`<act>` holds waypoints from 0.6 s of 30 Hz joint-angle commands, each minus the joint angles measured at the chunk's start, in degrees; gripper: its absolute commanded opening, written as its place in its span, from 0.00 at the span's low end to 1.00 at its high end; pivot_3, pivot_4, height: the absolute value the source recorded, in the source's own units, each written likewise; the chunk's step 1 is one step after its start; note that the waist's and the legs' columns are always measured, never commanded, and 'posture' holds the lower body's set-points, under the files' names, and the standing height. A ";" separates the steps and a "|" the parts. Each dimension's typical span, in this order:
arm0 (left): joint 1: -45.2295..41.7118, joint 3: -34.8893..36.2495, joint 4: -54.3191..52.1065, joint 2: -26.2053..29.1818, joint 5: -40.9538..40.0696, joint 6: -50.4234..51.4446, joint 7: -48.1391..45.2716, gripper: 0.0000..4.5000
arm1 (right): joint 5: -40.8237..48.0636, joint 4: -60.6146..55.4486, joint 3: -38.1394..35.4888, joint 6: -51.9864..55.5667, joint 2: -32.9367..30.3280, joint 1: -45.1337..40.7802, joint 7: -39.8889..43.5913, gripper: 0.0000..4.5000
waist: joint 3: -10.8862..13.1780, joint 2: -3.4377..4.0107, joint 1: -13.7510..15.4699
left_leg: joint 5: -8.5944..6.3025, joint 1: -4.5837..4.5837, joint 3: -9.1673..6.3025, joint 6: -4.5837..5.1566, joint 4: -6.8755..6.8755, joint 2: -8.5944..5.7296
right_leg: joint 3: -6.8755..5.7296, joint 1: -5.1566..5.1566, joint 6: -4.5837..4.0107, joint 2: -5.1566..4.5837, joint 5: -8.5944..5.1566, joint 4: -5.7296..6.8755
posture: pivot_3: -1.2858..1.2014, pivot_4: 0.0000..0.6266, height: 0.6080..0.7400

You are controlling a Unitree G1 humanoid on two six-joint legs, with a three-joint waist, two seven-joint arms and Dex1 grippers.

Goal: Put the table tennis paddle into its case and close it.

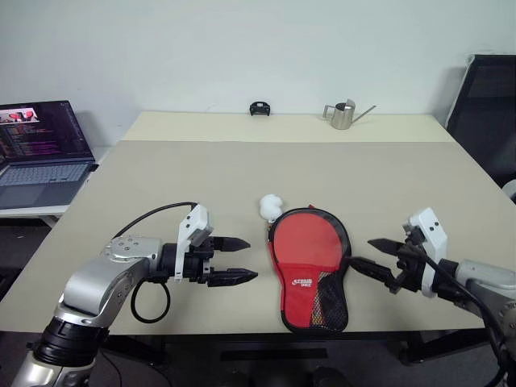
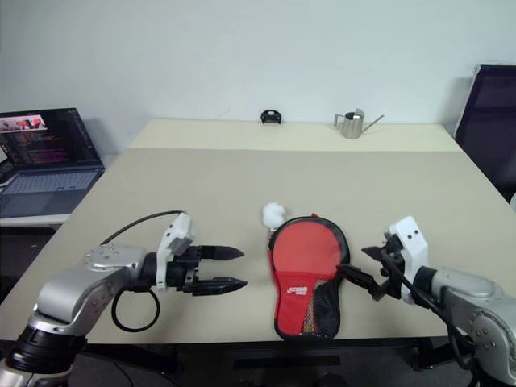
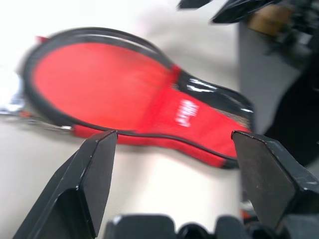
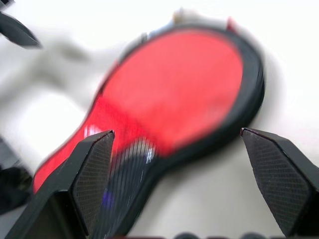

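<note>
Both pincers, left point(image 1: 235, 260) and right point(image 1: 369, 255), open and empty beside case point(image 1: 310, 266) on surface point(image 1: 161, 177); zip may be left unclosed, spilling paddle.

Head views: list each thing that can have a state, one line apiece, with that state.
case: flat on the table, red side up, looks closed.
left hand: open, empty, beside the case.
right hand: open, empty, at the case's other side.
laptop: lid up, screen lit.
watering can: upright at the far edge.
</note>
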 commanded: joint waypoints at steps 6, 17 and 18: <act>-3.41 4.09 3.80 -2.12 3.77 -1.87 9.07 0.89 | -5.59 9.16 14.98 -15.52 1.06 -7.11 1.92 0.99 | 0.00 0.00 0.11 | 0.00 -0.07 -0.01 0.00 -0.01 0.00 | -0.01 -0.05 0.00 -0.01 0.00 -0.04 | 0.52 0.24 1.00; -4.67 6.21 5.92 -1.74 5.41 -1.20 13.70 0.89 | -15.17 21.44 27.46 -33.47 3.93 -5.25 6.49 0.99 | 0.00 0.00 0.12 | 0.00 -0.05 -0.01 -0.01 0.00 0.00 | -0.01 -0.06 -0.01 -0.02 0.00 -0.03 | 0.52 0.24 1.00; -5.08 6.27 6.24 -1.81 5.41 -0.81 14.25 0.89 | -15.69 23.06 28.32 -33.77 3.68 -5.32 7.38 0.99 | 0.00 0.00 0.12 | 0.00 -0.05 -0.01 -0.01 0.00 0.00 | 0.00 -0.06 -0.01 -0.02 0.00 -0.03 | 0.52 0.24 1.00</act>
